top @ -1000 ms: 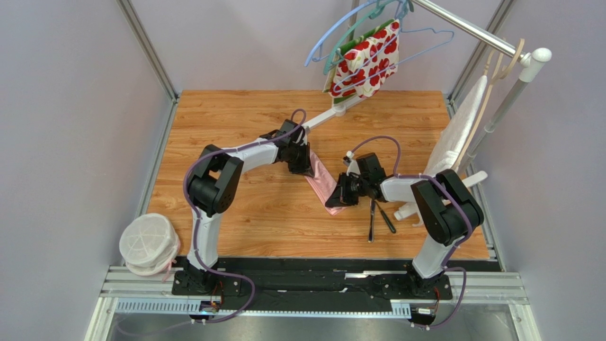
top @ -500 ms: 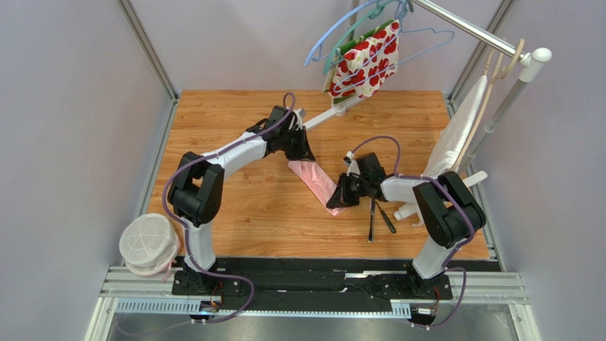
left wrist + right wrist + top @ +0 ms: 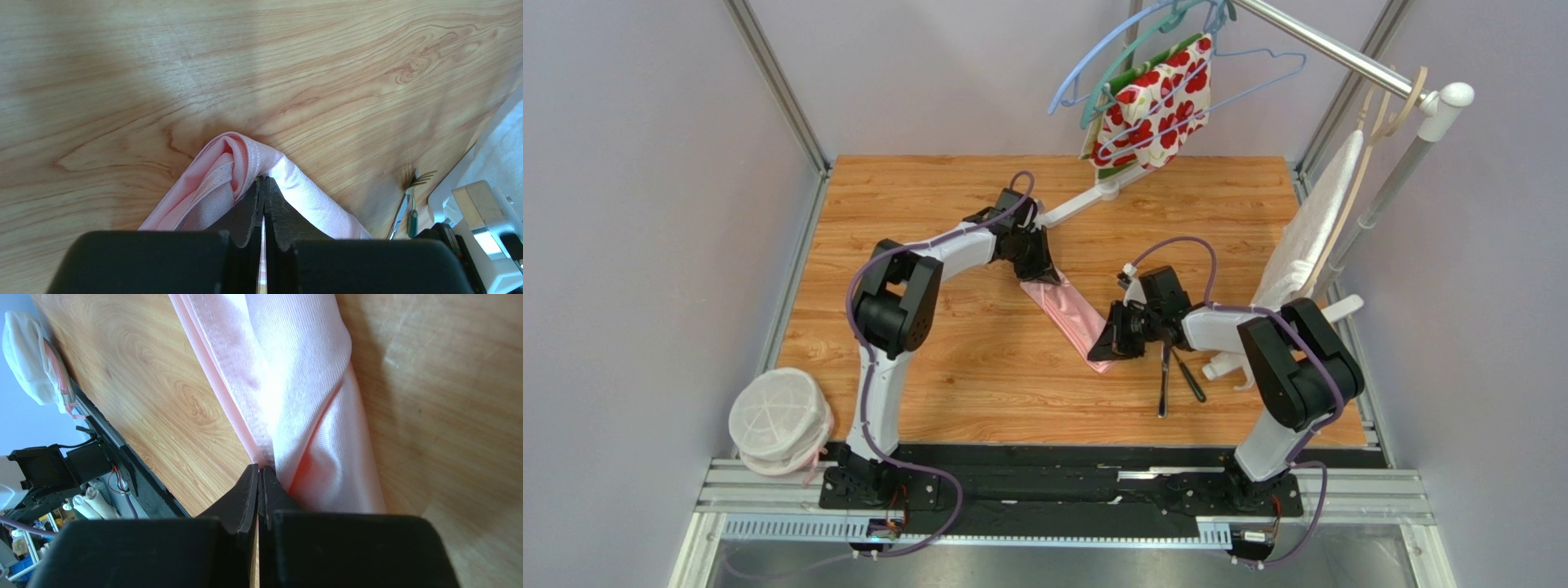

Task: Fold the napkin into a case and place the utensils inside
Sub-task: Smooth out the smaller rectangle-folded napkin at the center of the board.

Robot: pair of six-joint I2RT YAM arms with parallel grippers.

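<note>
The light-pink napkin (image 3: 1069, 316) lies on the wooden table as a long, narrow folded band, running diagonally between my two grippers. No case is in view. My left gripper (image 3: 1036, 272) is shut on the band's far-left end, where the cloth (image 3: 209, 184) bunches around the tips of that gripper (image 3: 264, 180). My right gripper (image 3: 1109, 346) is shut on the near-right end, pinching the cloth's (image 3: 294, 386) edge at its tips (image 3: 259, 470). The utensils (image 3: 1163, 374) lie on the table just right of the right gripper. The fork (image 3: 417, 179) also shows in the left wrist view.
A rack's white foot (image 3: 1087, 202) reaches onto the table behind the left gripper, with a red-and-white floral cloth (image 3: 1157, 104) on hangers above. A white cloth (image 3: 1320, 233) hangs at the right edge. A white mesh bundle (image 3: 778, 420) sits off the near-left corner.
My left gripper has moved a little toward the far side with its end of the napkin, drawing the cloth out into a longer band. The right gripper and the utensils have stayed put.
</note>
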